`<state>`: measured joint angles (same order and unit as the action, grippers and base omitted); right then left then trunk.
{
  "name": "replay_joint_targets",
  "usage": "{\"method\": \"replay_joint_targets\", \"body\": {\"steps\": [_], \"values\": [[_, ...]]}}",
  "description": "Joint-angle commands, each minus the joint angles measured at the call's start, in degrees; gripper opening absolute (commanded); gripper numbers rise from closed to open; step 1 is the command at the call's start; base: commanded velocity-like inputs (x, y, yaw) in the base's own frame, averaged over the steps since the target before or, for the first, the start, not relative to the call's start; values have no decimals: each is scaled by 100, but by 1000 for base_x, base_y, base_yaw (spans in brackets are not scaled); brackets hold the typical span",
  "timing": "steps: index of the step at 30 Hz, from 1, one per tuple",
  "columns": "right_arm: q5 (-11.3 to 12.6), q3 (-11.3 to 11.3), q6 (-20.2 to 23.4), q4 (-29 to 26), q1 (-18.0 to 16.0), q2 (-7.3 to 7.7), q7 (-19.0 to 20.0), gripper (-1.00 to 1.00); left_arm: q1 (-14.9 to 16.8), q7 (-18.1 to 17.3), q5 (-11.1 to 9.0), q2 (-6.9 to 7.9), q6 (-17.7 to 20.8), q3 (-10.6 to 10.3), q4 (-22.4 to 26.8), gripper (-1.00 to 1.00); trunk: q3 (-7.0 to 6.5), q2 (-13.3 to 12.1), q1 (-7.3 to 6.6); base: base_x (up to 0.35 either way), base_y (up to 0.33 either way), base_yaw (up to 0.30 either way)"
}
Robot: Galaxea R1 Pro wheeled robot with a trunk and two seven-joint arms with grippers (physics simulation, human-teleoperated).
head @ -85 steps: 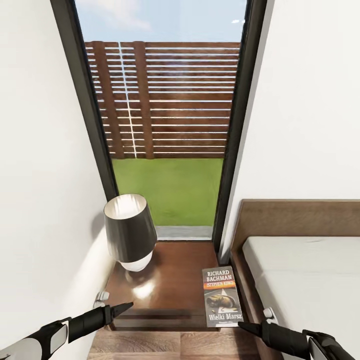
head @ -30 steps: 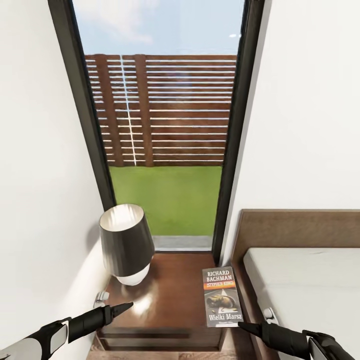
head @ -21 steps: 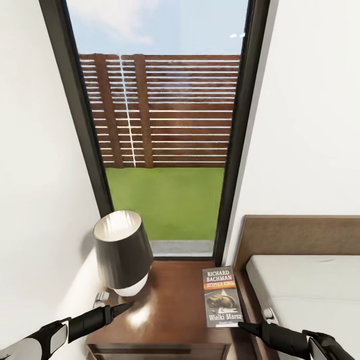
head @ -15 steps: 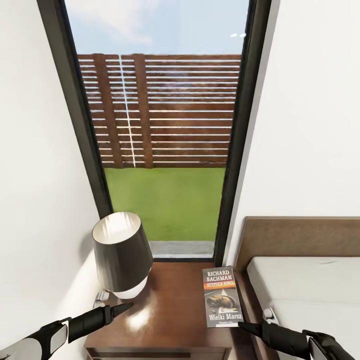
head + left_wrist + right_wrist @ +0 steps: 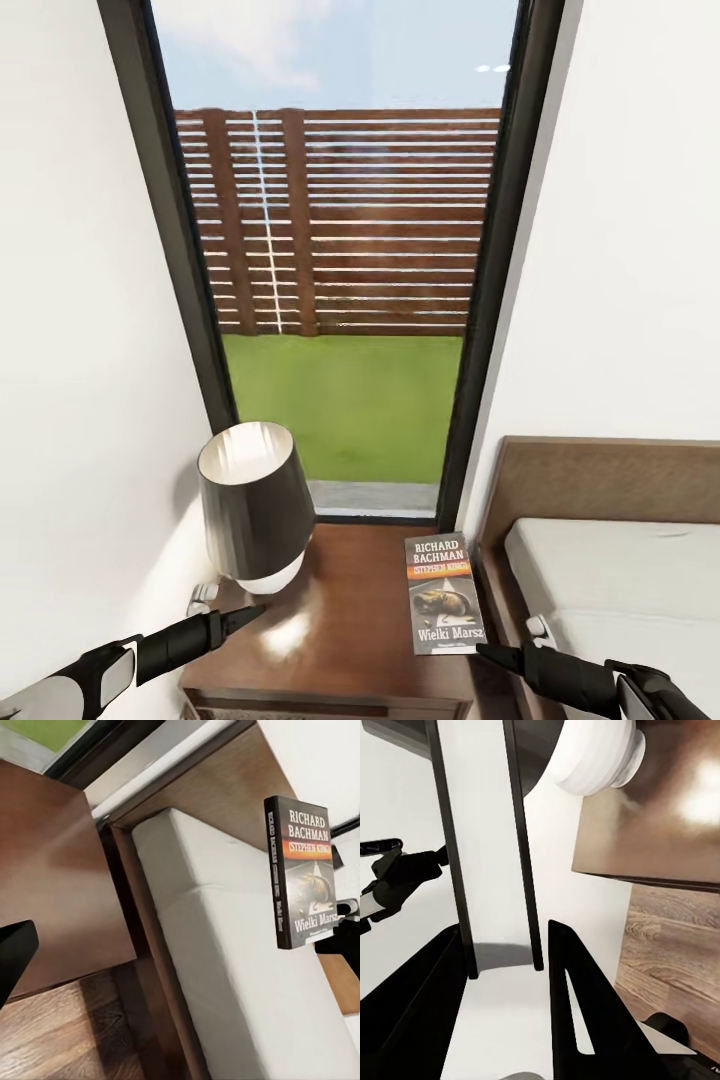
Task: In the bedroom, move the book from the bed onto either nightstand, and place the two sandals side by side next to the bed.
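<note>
No containers in view. Nightstand (image 5: 340, 620): glossy dark reddish-brown top, set between the white left wall and the bed (image 5: 620, 570), in front of the tall dark-framed window (image 5: 340, 300). On the nightstand's far left part: lamp (image 5: 252, 505) with dark shade and white base.

Book (image 5: 443, 593): clamped upright in the right gripper (image 5: 490, 652), raised above the nightstand's right edge, just beside the bed frame. Not resting on any surface; seen in mid-air against the mattress in the left wrist view (image 5: 302, 870). Right fingers closed narrow on the book's lower edge.

Left gripper (image 5: 245, 615): held over the near left part of the nightstand, near the lamp base. Finger spread cannot be told from the head view; nothing seen between the fingers.

Compared with 0.5 s ago: whole view shifted slightly rightward, so window, lamp and nightstand sit a little further right in the picture; camera motion, not object motion. Book and both grippers at the same picture position.

Book appearance: thin paperback, dark grey-black cover, white "RICHARD BACHMAN" lettering at top, orange band below it, "Wielki Marsz" title near the bottom.
</note>
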<state>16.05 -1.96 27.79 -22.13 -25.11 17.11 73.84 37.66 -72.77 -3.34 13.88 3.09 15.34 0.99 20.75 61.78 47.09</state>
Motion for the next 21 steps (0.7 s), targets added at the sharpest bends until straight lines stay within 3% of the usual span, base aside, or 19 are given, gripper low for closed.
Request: {"method": "replay_joint_targets", "body": {"steps": [1,16,21], "values": [[21,-7,60,-1,-3,-1,17,-100,4,-18,-35,1,33,-22,-3,100,7,4,0,0,0,57],[21,-36,101,-7,-3,-9,-1,-100,0,-18,-35,1,33,-22,-3,100,7,4,0,0,0,7],[23,-41,322,-81,-13,-30,-1,-100,1,-18,-35,-5,33,-23,-3,100,7,4,0,0,0,0]]}}
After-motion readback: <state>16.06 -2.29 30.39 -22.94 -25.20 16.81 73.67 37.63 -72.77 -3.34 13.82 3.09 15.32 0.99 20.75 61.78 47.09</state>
